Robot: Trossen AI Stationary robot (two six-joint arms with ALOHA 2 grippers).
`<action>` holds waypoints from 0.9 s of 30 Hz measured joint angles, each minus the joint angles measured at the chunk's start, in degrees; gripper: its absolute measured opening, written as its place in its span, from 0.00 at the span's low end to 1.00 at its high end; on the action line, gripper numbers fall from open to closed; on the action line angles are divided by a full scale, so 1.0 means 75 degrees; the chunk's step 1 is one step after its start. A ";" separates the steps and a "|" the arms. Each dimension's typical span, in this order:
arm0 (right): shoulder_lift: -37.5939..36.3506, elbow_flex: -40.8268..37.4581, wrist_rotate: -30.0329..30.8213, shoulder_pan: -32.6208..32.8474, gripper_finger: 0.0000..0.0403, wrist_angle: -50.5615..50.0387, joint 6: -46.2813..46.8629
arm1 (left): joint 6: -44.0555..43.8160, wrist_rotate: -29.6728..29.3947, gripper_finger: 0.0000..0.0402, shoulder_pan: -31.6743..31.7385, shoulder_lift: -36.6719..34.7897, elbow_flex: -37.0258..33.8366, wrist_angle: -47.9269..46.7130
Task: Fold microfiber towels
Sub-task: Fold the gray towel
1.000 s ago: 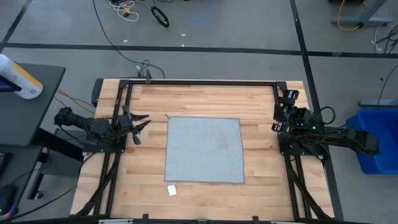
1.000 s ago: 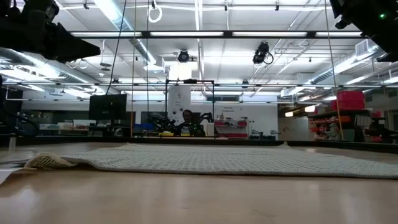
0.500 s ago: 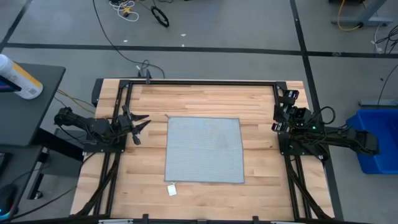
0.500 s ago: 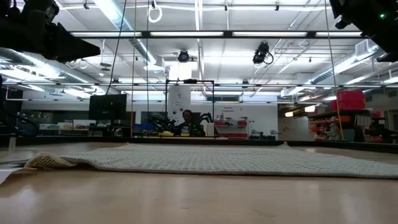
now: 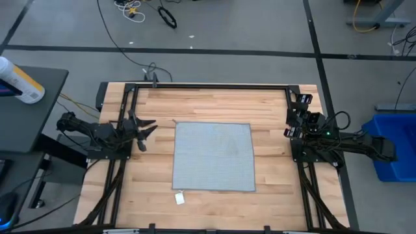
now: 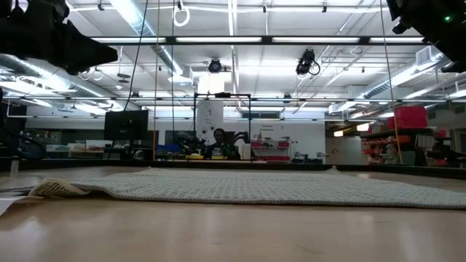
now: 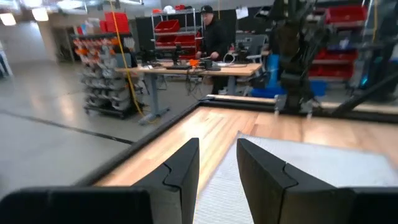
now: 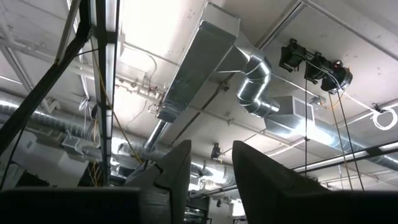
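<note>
Towel [image 5: 214,156], a square of fine grey-blue weave, lies flat on the plank table [image 5: 273,107]. Left gripper [image 5: 144,129] and right gripper [image 5: 290,116] hold nothing, fingers slightly parted.

One towel [image 5: 214,156], one white tag [image 5: 179,198] — two claws

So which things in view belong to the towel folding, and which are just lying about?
Job:
- microfiber towel, flat on the table
- left end effector
- right end effector

Lying about:
- blue bin
- spray bottle
- floor cables
</note>
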 joint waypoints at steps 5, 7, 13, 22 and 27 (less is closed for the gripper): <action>0.0017 0.0121 0.0493 0.0024 0.24 0.0009 0.0983 | -0.0767 0.0064 0.29 -0.0001 0.0000 0.0000 0.0005; 0.0014 0.0179 0.0654 0.0063 0.22 -0.0153 0.2198 | -0.1014 0.0070 0.29 0.0002 -0.0001 0.0000 0.0000; 0.0125 0.0773 -0.1299 0.0139 0.16 -0.3433 0.3756 | -0.1089 0.0360 0.29 0.0000 0.0000 0.0000 0.0003; 0.2150 0.1749 -0.2310 0.1384 0.08 -0.6744 0.3015 | -0.0707 0.1315 0.29 -0.0001 0.0015 0.0000 -0.0134; 0.3597 0.2457 -0.2252 0.1642 0.06 -0.6782 0.2578 | -0.0648 0.1884 0.29 -0.0002 0.0093 0.0000 -0.0360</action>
